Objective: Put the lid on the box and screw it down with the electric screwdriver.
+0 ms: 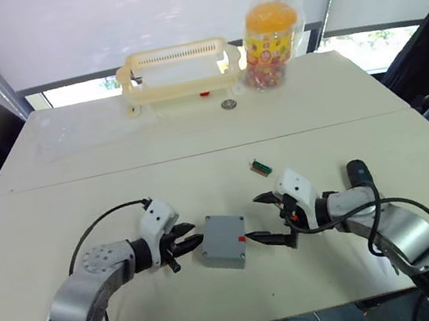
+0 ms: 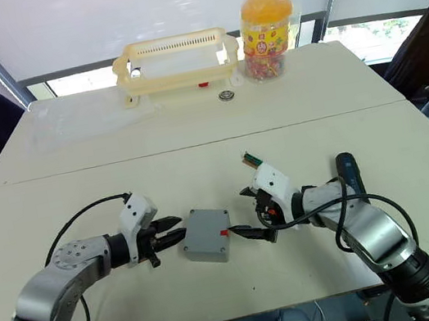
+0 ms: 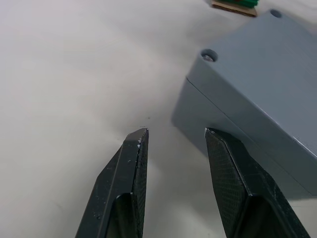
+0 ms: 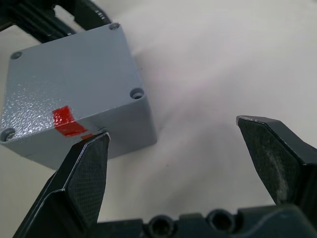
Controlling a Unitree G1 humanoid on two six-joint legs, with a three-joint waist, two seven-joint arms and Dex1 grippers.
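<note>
Silver arms, white wrists, black cables, 2 black-fingered tools (image 1: 184, 241)

The box (image 1: 223, 241) sits on the near half of the table (image 1: 79, 193), with the lid (image 4: 69, 79) on it. The left gripper (image 1: 185, 240) is just beside it at nine o'clock, the right gripper (image 1: 266, 218) just beside it at three. A small block (image 1: 261, 167) lies at one o'clock from the box. What may be the electric screwdriver (image 1: 359, 173) lies beyond the right arm, partly hidden. At twelve o'clock, far back, stand a basket (image 1: 178, 73) and, to its right, a jar (image 1: 268, 33).
</note>
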